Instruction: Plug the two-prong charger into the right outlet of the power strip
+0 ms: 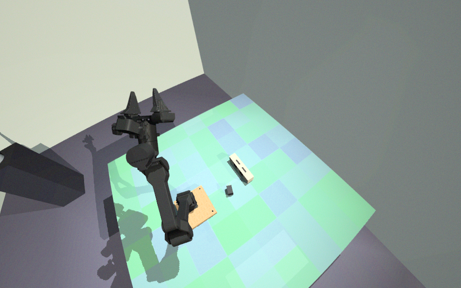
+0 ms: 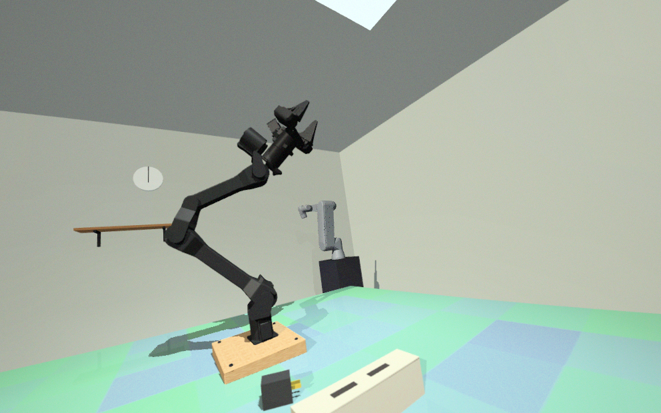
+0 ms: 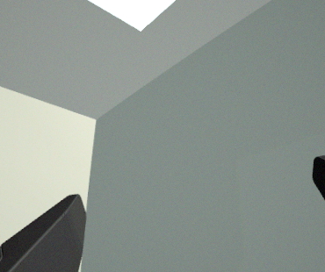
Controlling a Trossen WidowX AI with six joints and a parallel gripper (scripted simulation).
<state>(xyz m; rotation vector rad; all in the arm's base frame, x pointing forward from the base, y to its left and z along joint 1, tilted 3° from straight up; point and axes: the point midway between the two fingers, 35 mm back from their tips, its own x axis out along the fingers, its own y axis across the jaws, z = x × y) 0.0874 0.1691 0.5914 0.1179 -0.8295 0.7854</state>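
The dark grey charger lies on the tiled table top, its brass prongs pointing sideways toward the power strip in the exterior view. The cream power strip lies beside it, with two dark outlet slots on its upper face. The charger and the strip stand apart. My gripper is open and empty, raised high above the table and far from both, pointing up and away. The wrist view shows only the two fingers, walls and ceiling, with neither charger nor strip.
The arm stands on a wooden base board close to the charger. A dark pedestal with a grey robot arm stands beyond the table. A wooden shelf and a round clock are on the wall.
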